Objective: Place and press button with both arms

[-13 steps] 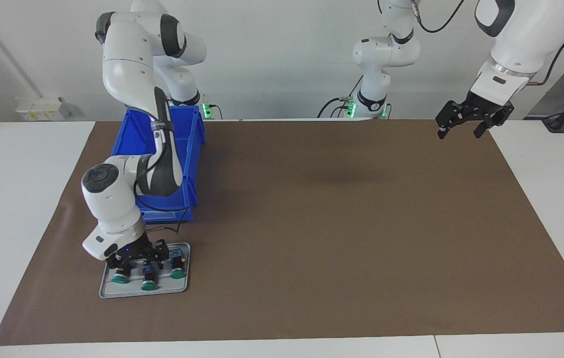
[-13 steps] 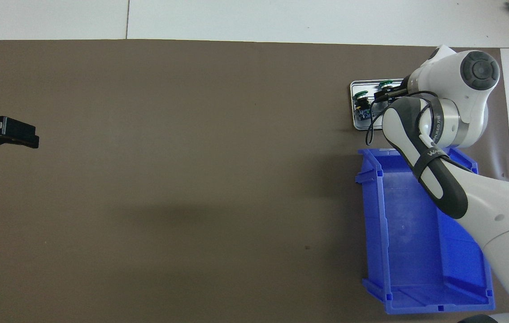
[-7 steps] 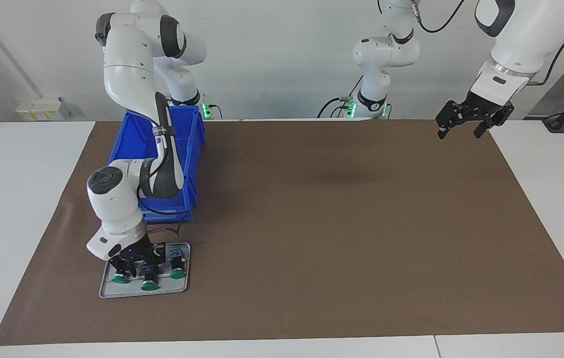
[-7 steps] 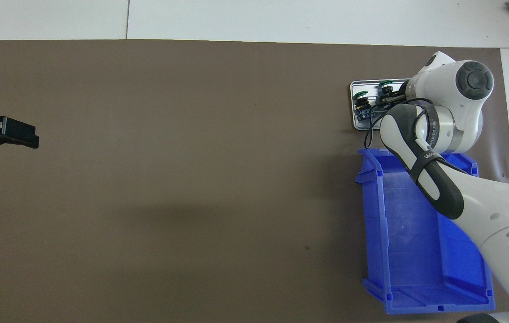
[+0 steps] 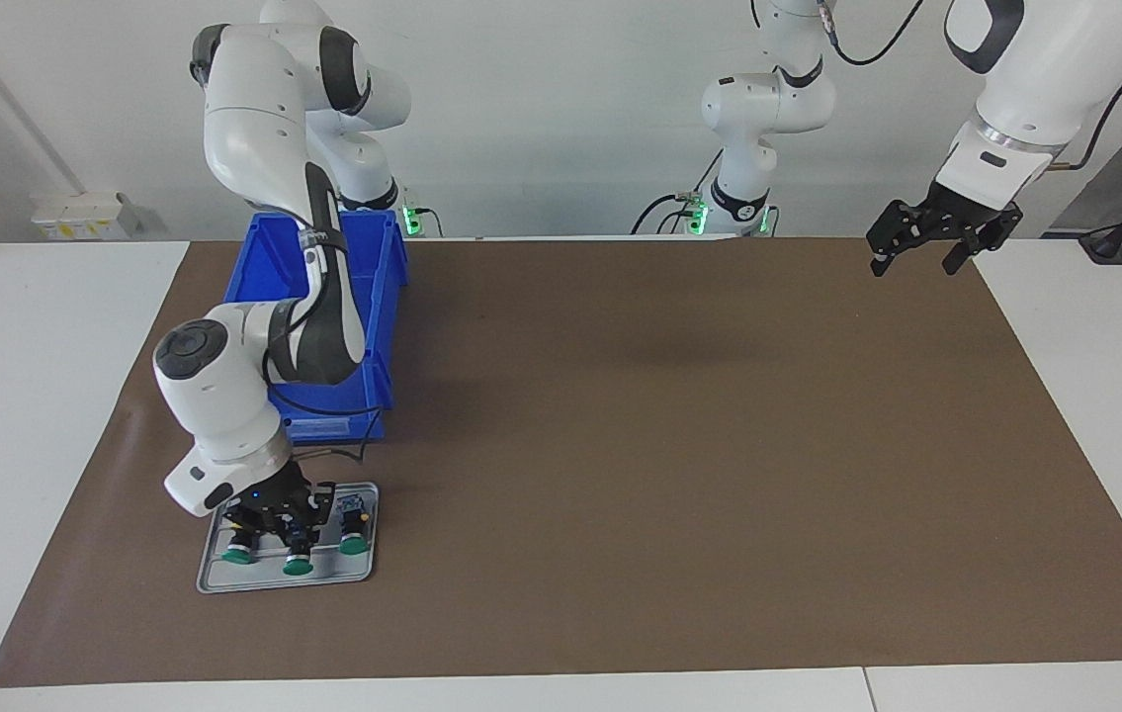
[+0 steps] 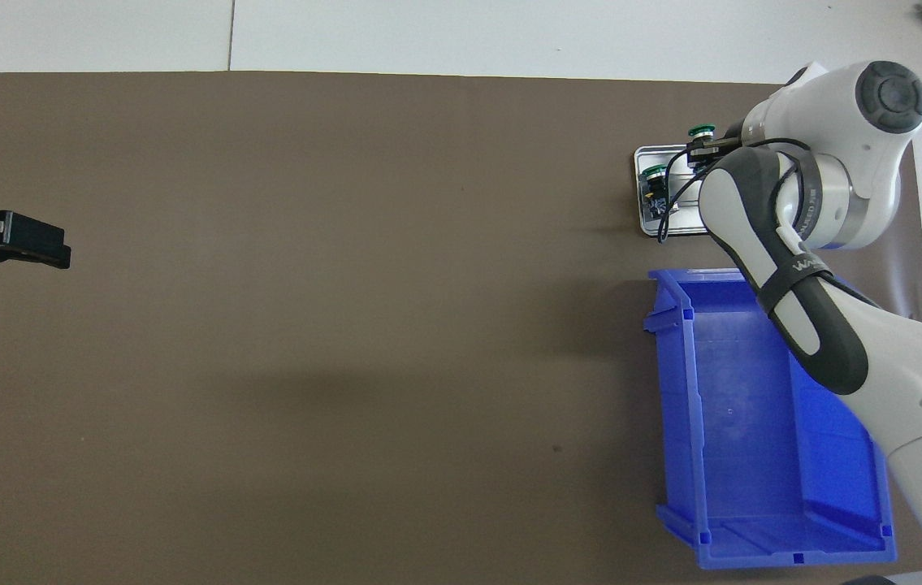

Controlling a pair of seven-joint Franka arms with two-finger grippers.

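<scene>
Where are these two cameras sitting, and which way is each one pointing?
Facing view: high across the table, looking at both robots; shows the right arm whole and the left arm's lower part, left gripper in the air, right gripper at the middle button on the grey tray.
Overhead view: above the robots' end, looking steeply down; shows the right arm and the left gripper's tip.
Both share the tray, blue bin and brown mat.

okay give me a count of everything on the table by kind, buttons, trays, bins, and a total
Green buttons: 3, in a row on the tray; end one, middle one under the right gripper, other end one.
Grey trays: 1.
Blue bins: 1.
Total: 5.
</scene>
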